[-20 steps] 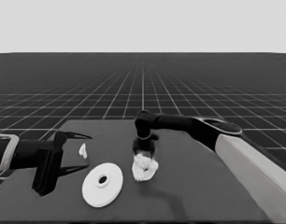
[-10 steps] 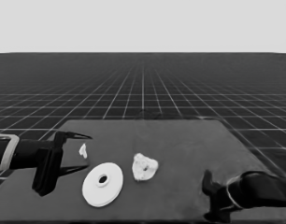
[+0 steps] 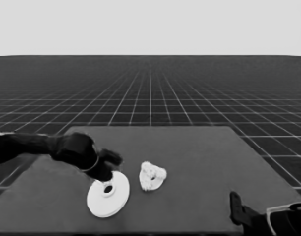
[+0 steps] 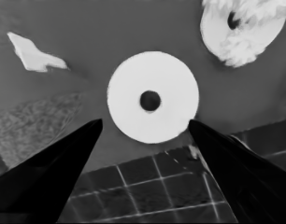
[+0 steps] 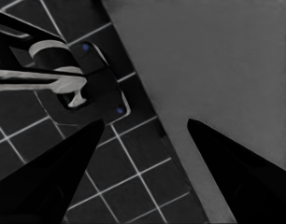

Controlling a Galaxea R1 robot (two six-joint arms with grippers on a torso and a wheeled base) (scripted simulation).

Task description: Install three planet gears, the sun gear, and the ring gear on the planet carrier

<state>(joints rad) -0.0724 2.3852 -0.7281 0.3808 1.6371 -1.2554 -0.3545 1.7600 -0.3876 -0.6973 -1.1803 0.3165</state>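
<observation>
The larger round part lies flat near the table's front left, its dark hole showing. My left gripper hangs over its far edge, open. In the left wrist view the two fingers straddle this disc without touching it. To its right lies the smaller round part, with knobbly gears sitting on top of it. A thin white piece lies beyond the disc; the left arm hides it in the head view. My right gripper is open and parked at the table's front right corner.
The right wrist view looks at the table's corner, the floor grid and dark machinery with pale bands. The table's bare surface stretches to the right of the parts.
The right arm left the smaller round part and pulled back to the lower right corner. The left arm swung in from the table's left end to above the larger round part.
</observation>
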